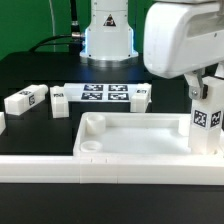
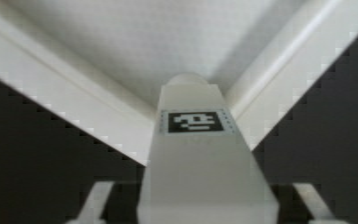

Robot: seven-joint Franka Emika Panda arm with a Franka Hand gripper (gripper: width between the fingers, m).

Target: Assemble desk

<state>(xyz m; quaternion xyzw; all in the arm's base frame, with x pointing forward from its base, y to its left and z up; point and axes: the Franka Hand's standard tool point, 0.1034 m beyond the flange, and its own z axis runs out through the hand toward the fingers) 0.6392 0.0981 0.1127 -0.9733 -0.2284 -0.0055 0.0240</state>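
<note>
The pincer [image 1: 205, 98] is closed on an upright white leg [image 1: 207, 122], at the desk top's [image 1: 140, 121] corner on the exterior view's right.

Green backdrop [image 1: 12, 25] fills the far left, flat and evenly lit. In front of it the black table [image 1: 40, 75] stretches wide, dull and dark under bright, soft light. The marker board [image 1: 105, 93] lies flat toward the far middle. A white border rail [image 1: 40, 168] runs along the near edge.
</note>
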